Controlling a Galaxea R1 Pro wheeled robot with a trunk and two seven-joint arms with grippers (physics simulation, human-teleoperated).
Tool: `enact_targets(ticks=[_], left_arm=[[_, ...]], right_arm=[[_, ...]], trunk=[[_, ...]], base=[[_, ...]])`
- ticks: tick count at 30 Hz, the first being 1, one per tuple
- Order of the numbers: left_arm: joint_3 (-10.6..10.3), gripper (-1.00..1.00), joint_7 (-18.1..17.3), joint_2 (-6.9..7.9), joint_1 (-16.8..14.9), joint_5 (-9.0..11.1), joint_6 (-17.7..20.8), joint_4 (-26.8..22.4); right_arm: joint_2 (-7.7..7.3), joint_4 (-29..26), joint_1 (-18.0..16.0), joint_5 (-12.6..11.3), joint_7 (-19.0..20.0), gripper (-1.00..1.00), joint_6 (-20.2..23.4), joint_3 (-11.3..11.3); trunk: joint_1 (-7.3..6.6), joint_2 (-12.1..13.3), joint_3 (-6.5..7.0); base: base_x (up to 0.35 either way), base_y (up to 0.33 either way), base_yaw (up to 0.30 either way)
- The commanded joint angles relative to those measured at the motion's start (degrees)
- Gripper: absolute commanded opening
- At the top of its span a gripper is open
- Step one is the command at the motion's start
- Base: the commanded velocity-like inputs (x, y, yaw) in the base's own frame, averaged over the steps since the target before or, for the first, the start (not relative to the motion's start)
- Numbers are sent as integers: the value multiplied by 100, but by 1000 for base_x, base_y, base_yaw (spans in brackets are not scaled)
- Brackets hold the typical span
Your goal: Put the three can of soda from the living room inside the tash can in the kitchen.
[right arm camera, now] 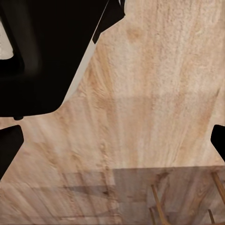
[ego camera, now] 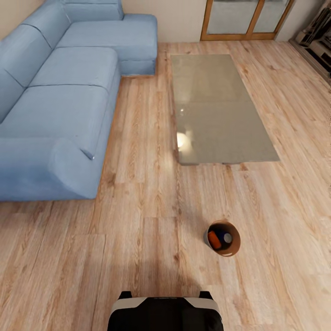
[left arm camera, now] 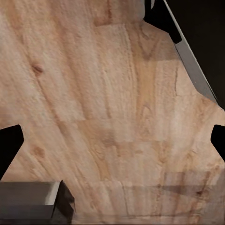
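Jaws apart; tan bin [ego camera: 224,238], cans [ego camera: 219,238] inside.

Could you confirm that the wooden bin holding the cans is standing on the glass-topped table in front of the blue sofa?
Not quite: the head view shows the bin, with cans inside, standing on the wood floor, nearer the robot than the glass-topped table beside the blue sofa.

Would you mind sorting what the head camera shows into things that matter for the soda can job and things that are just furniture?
Job:
- tash can on the wood floor, ahead and to the right
- orange soda can inside it
- dark blue soda can inside it

Just there:
- blue sofa
- glass table
- wood-framed doors
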Motion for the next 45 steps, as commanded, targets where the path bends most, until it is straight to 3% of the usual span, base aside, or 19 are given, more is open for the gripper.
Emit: enact_targets(ticks=[1, 4, 10, 15, 31, 36, 45], left_arm=[[-6, 100, 0, 18, -1, 104, 29, 11], [-12, 100, 1, 140, 4, 520, 102, 40], [-25, 100, 1, 199, 7, 718, 134, 52], [-34, 100, 1, 181, 7, 742, 145, 54], [-63, 100, -8, 152, 8, 748, 151, 55], [-78, 100, -8, 135, 8, 736, 147, 49], [-82, 100, -6, 42, 8, 732, 147, 46]], right_arm=[[1, 0, 0, -2, -1, 100, -2, -3], [2, 6, 0, -9, -4, 100, 0, -15], [9, 15, 0, -15, -24, 100, -4, -28], [14, 41, 0, -16, -171, 100, -3, -28], [32, 63, 0, -14, -274, 100, -74, -38], [35, 63, 0, -5, -270, 100, -92, -352], [60, 63, 0, 1, -270, 100, -95, -476]], trunk=[[-22, 42, 28], [-88, 162, 110], [-220, 403, 274], [-330, 603, 410], [-330, 604, 559], [-330, 604, 605], [-330, 604, 689]], base=[[0, 0, -62], [0, 0, -62], [0, 0, -62], [0, 0, -62], [0, 0, -64], [0, 0, -71], [0, 0, -72]])
